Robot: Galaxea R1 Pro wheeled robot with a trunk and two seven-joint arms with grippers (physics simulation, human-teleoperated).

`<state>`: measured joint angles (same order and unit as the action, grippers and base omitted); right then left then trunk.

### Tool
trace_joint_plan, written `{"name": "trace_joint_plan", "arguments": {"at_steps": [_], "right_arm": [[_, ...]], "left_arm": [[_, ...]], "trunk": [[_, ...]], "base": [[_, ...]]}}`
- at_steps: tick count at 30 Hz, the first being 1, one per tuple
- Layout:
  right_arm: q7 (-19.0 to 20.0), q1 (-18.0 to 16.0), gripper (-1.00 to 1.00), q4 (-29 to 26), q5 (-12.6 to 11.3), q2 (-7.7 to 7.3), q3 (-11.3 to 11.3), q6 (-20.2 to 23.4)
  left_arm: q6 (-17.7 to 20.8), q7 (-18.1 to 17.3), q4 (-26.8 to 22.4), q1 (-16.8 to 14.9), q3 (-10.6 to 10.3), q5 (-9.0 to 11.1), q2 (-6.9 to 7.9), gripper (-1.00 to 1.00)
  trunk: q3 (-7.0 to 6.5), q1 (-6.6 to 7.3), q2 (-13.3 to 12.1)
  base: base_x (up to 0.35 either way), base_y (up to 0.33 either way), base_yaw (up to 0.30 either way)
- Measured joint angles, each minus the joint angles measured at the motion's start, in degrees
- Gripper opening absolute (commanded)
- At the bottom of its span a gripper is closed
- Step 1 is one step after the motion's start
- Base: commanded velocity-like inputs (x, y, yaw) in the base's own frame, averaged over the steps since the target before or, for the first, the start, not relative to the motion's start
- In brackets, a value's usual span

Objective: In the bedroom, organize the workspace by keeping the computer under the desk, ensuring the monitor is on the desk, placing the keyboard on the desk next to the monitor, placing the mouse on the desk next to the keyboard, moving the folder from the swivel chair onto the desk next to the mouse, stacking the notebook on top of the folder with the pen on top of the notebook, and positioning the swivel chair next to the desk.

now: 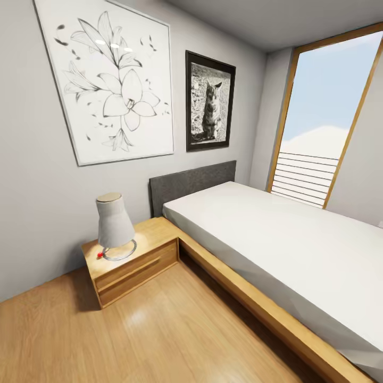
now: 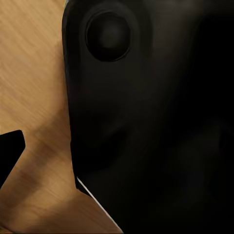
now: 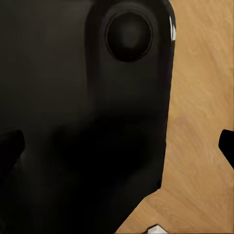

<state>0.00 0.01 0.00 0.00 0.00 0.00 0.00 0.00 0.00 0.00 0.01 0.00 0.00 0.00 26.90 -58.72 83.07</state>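
Beside bed (image 1: 276,239) and nightstand (image 1: 130,260) with lamp (image 1: 114,223): no desk things visible. Jaw state impossible to tell. Folder probably light, slippery; best pinched at 1 edge.

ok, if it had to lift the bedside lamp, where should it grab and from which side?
Probably the lamp shade's narrower upper part, just under its flat tan cap: it tapers upward from a wide bottom. Come from the open floor side, since the wall backs the wooden nightstand and the bed flanks it. The thin ring base looks harder to pinch.
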Motion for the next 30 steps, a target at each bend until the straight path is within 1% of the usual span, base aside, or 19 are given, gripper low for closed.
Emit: {"name": "trace_joint_plan", "arguments": {"at_steps": [3,6,8,13,27,30], "right_arm": [[-0.16,-0.97,1.00,-0.43,0.27,0.96,0.00,-0.87],[-0.19,-1.50,1.00,-0.19,0.26,1.85,0.04,-1.74],[-0.21,-1.56,1.00,-0.12,0.22,1.81,0.03,-2.28],[-0.23,-1.67,1.00,-0.34,0.24,1.76,0.08,-1.29],[-0.16,-1.69,1.00,0.28,0.32,1.55,0.09,-5.66],[-0.17,-1.69,1.00,0.29,0.33,1.57,0.08,-6.62]], "left_arm": [[-0.88,-0.03,-0.87,0.78,0.08,0.03,-0.96,1.00],[-1.85,-0.06,-1.84,0.77,0.06,0.05,-1.93,1.00],[-1.79,-0.02,-2.48,0.76,0.10,0.06,-2.57,1.00],[-0.24,0.06,-3.01,0.75,0.35,0.08,-4.05,1.00],[0.08,0.25,-3.05,0.75,0.40,0.08,-4.12,1.00],[0.08,0.30,-3.09,0.75,0.32,0.08,-4.08,1.00]], "trunk": [[-0.55,0.65,-1.20],[-1.09,1.31,-2.40],[-1.45,1.75,-3.21],[-2.35,2.84,-5.21],[-4.86,5.92,-10.83],[-5.40,6.58,-12.03]], "base": [[0.000,0.000,0.000],[0.000,0.000,0.000],[0.000,0.000,0.000],[0.000,0.000,0.000],[0.000,0.000,-0.024],[0.000,0.000,-0.118]]}}
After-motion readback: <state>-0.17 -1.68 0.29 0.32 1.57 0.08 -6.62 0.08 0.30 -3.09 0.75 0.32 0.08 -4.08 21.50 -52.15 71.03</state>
